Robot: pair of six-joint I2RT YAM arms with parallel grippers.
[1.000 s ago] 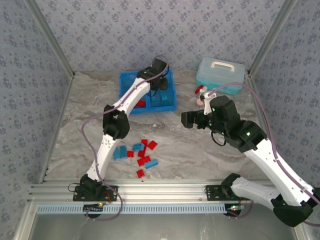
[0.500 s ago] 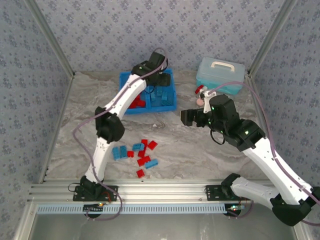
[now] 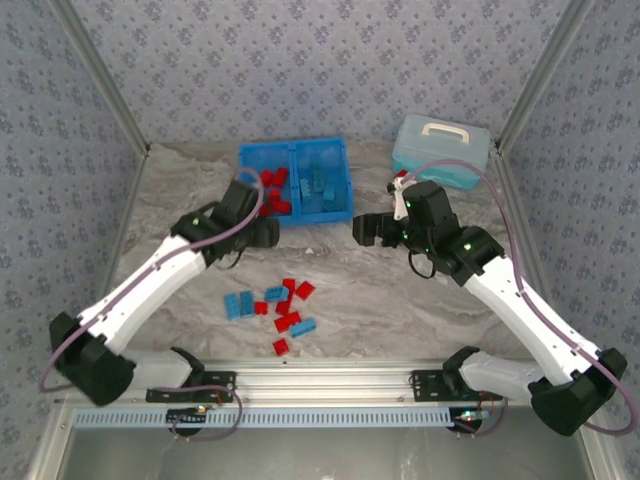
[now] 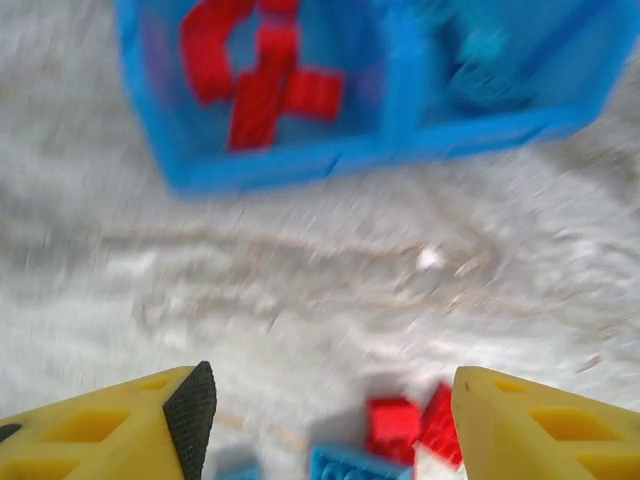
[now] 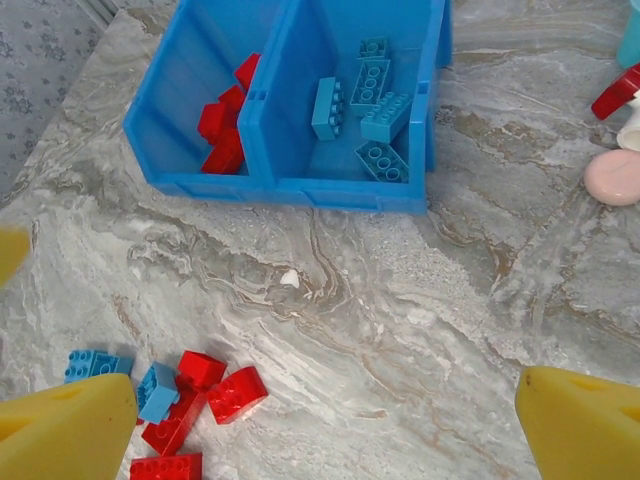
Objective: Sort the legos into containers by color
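Left gripper (image 4: 330,398): fingers wide apart, empty, touching nothing, hovering just on near side of tray (image 5: 290,188). Right gripper (image 5: 325,430): fingers also spread, empty, off tray's near-right corner. Tray's left compartment: red legos (image 5: 222,120). Right compartment: blue legos (image 5: 372,85). Loose legos (image 3: 283,305), red and blue mixed, on marble table (image 5: 400,300), nearer than tray, between arms. Pale lidded case (image 3: 442,150) right of tray; pink round item (image 5: 612,176) between case and tray.
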